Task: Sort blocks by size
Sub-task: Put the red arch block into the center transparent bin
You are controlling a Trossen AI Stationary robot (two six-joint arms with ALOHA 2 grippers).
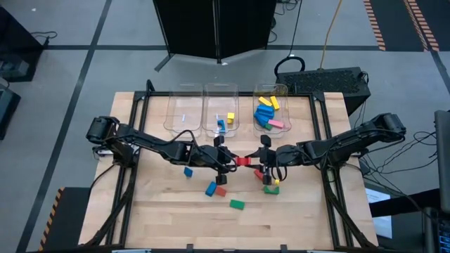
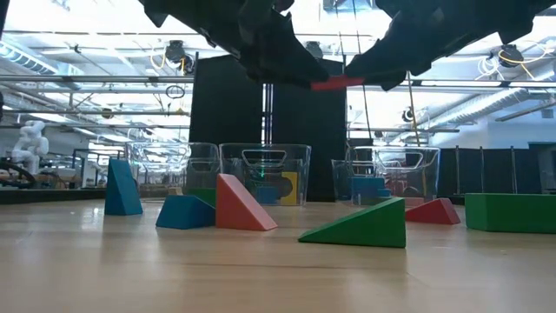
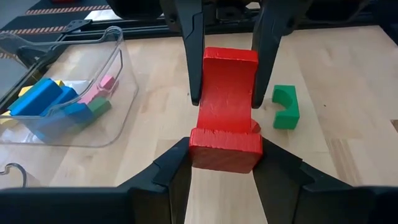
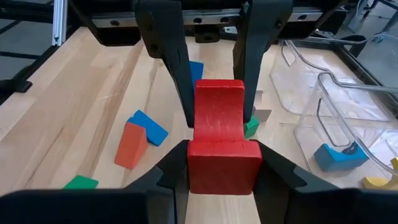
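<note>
Handover in progress above desk centre: red block [image 1: 243,161] clamped between left gripper [image 1: 226,159] and right gripper [image 1: 261,160] fingers. Next: release by one side, then binning.

Grey floor [image 1: 70,77], black partition [image 2: 261,130], ceiling lights.

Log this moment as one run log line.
left gripper: shut on red wooden block | right gripper: shut on same block | held mid-air, handover
</note>
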